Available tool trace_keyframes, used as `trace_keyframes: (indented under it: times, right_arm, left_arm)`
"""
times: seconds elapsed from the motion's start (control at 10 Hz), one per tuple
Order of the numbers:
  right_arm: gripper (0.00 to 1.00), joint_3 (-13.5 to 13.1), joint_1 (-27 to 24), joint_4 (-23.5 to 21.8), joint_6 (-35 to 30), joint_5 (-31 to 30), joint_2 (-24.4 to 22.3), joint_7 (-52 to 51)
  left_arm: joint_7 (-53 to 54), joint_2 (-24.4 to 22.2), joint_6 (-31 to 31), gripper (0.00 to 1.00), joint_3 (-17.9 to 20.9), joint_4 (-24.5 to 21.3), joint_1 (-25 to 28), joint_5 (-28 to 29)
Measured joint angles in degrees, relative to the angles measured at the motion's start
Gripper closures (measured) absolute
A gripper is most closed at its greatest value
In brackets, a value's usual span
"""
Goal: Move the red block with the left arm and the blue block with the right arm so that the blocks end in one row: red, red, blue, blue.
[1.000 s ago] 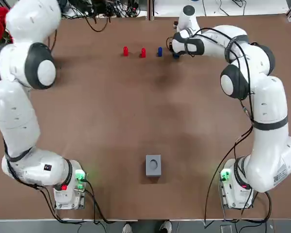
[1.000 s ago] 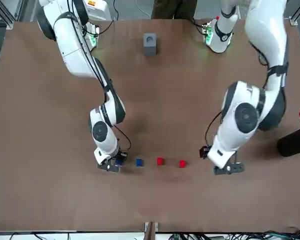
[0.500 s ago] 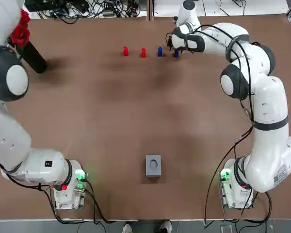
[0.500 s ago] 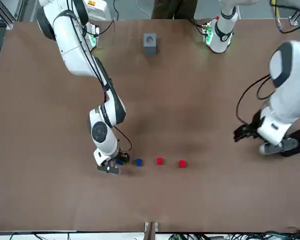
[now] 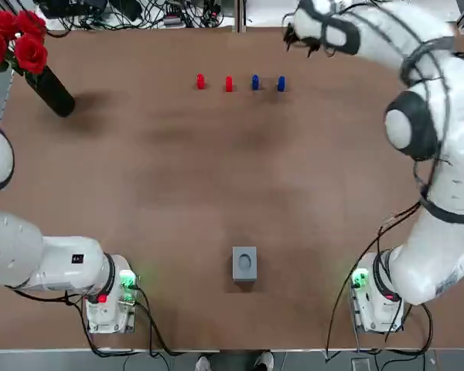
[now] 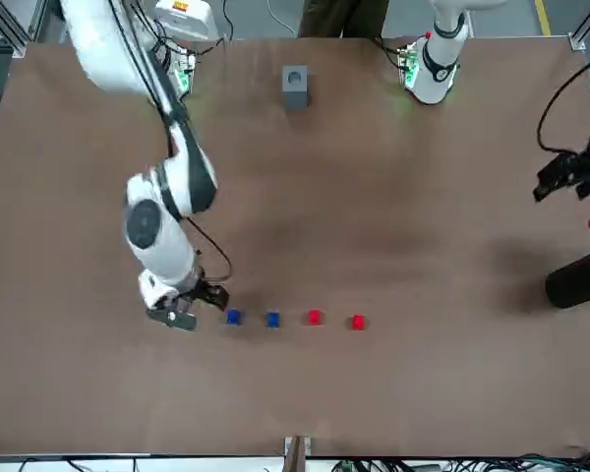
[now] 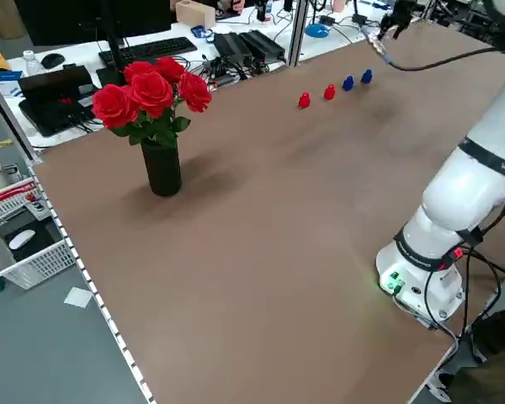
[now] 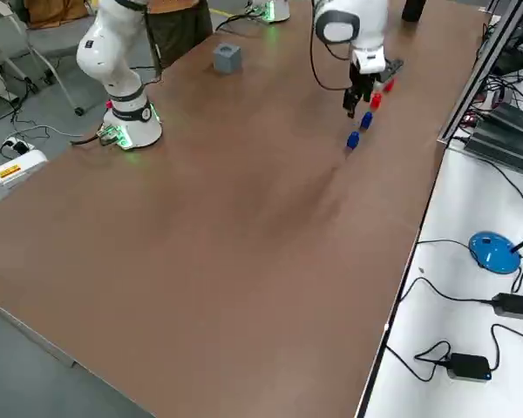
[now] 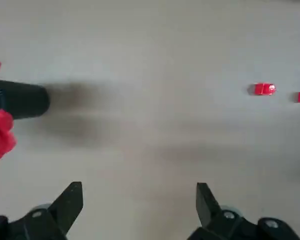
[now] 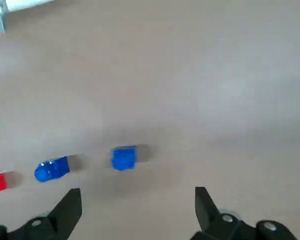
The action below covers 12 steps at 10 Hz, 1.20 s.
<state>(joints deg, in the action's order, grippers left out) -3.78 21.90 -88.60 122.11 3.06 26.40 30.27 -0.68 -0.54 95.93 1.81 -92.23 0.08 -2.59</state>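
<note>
- The right end effector [image 10: 136, 200] hangs with its fingers spread wide and nothing between them, touching no block. In the top view it sits at the upper right of the frame, above the row.
- The left end effector [image 9: 138, 197] is equally wide open and empty. It is at the right edge of the front view, well apart from the blocks.
- Four small blocks stand in one line on the matt brown worktop [image 5: 216, 193], upper centre of the top view. From the left they are the first red block [image 5: 200, 81], the second red block [image 5: 229, 83], the inner blue block [image 5: 255, 82] and the end blue block [image 5: 281, 83].
- A black cylindrical vase [image 5: 52, 91] of red roses [image 5: 15, 35] stands at the upper left. A grey cube [image 5: 244, 263] with a round recess sits lower centre.
- Half a second earlier the right end effector was just beside the end blue block; it has since drawn clear. The left arm has swung off toward the frame edge, uncovering the vase.
</note>
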Motion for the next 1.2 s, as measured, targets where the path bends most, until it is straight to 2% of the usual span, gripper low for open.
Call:
trace_keyframes:
  times: [0.1,0.3,0.5,0.7,0.9,1.1,1.2]
  right_arm:
    - [0.00,-0.1,-3.0,-3.3,-5.9,0.0,-7.0,-2.7]
    - [0.00,-0.5,-8.0,-5.8,-17.4,0.0,-18.8,-7.6]
    - [0.00,-2.2,-12.7,-6.6,-25.9,0.0,-26.8,-13.8]
    - [0.00,-5.0,-15.4,-7.0,-30.9,-0.2,-31.1,-20.1]
    - [0.00,-5.2,-18.9,-7.1,-32.3,-0.7,-32.2,-26.3]
    - [0.00,-3.8,-20.2,-7.1,-33.2,-0.9,-32.2,-27.9]
    - [0.00,-1.2,-21.6,-7.1,-33.5,-1.2,-32.2,-27.9]
  left_arm:
    - [0.7,-0.3,0.1,0.00,-0.1,0.1,0.0,0.0]
    - [1.1,-0.4,-0.5,0.00,-0.1,1.4,0.0,0.0]
    - [1.2,0.2,-3.5,0.00,-0.1,4.8,0.0,0.0]
    - [1.2,1.8,-4.8,0.00,-0.2,7.1,0.0,0.0]
    - [1.1,2.7,-5.2,0.01,-0.2,7.8,0.0,0.0]
    - [0.9,2.7,-5.4,0.02,-0.5,8.0,0.0,0.0]
    - [0.9,2.7,-5.5,0.02,-0.7,8.0,0.0,0.0]
